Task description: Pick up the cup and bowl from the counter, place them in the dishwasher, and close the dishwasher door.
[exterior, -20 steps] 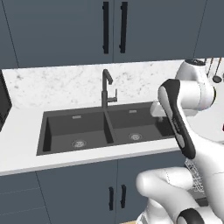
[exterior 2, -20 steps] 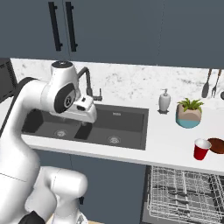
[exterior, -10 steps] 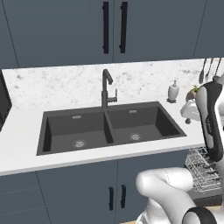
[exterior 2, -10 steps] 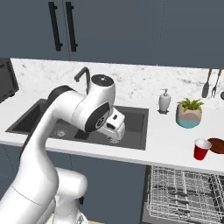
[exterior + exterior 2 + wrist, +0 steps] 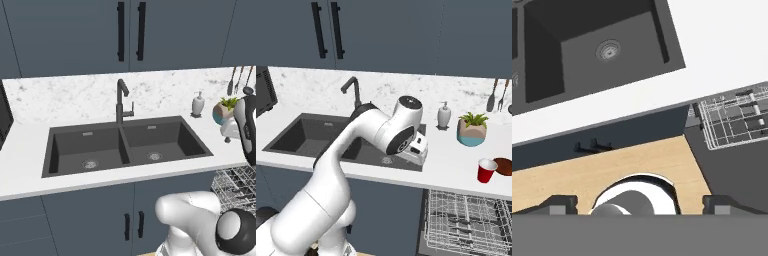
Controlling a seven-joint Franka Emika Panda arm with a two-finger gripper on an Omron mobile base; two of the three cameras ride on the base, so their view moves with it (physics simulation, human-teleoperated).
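the white counter [image 5: 456, 167] carries the double sink [image 5: 311, 137], the dishwasher [image 5: 468, 227] rack stands pulled out below, the brown bowl [image 5: 504, 166] touches the red cup [image 5: 486, 170] at right, and the gripper [image 5: 639, 204] hangs wide apart, empty, above the floor in front of the counter.

Arm [image 5: 351, 165]: glossy white shell in rounded tubular links, swelling into bulbous housings at the joints. Dark grey to black bands and round caps mark each joint; one round dark cap with a lighter ring sits on the wrist housing in the right base view. Hand block [image 5: 415, 149]: white and boxy, with small dark details on its face. In the left base view a black, white-rimmed link stands at the right edge, and a dark spherical cap lies low right. Fingertips [image 5: 559, 204]: small, dark grey, blocky.
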